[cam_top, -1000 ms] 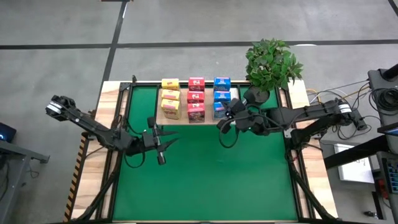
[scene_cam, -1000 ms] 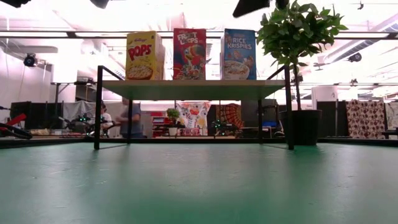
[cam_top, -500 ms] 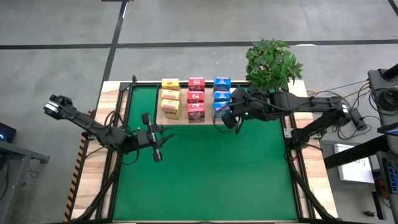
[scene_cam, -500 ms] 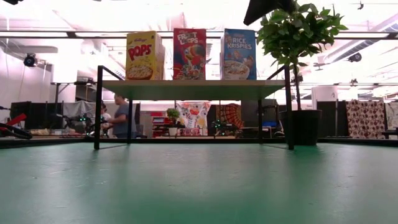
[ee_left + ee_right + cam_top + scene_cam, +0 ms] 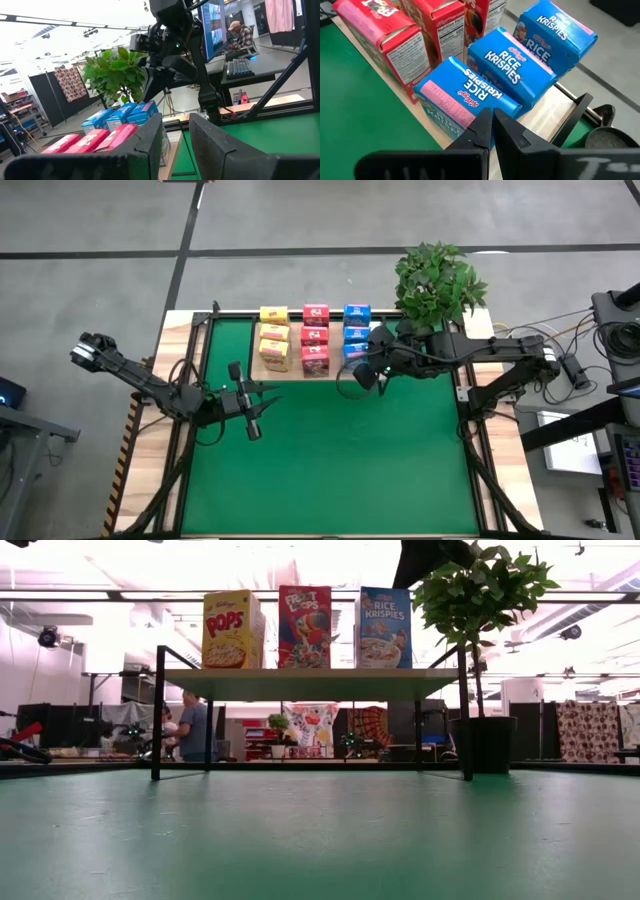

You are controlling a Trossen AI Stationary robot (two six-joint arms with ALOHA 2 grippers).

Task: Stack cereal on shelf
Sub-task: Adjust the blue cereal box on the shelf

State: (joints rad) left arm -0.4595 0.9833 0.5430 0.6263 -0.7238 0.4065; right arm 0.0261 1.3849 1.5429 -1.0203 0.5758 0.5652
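Right pincer (image 5: 366, 372) shut, empty, hovering just beside near blue cereal box (image 5: 465, 97), at shelf (image 5: 336, 371) front edge; touching or not, cannot tell. Left pincer (image 5: 252, 404) over green mat (image 5: 340, 460), fingers (image 5: 150, 142) narrowly parted, holding nothing. Nine cereal boxes upright on shelf at counter's far side: yellow column (image 5: 273, 340), pink-red column (image 5: 315, 340), blue column (image 5: 355, 335). Columns run front to back. Potted plant (image 5: 438, 280) beside shelf.
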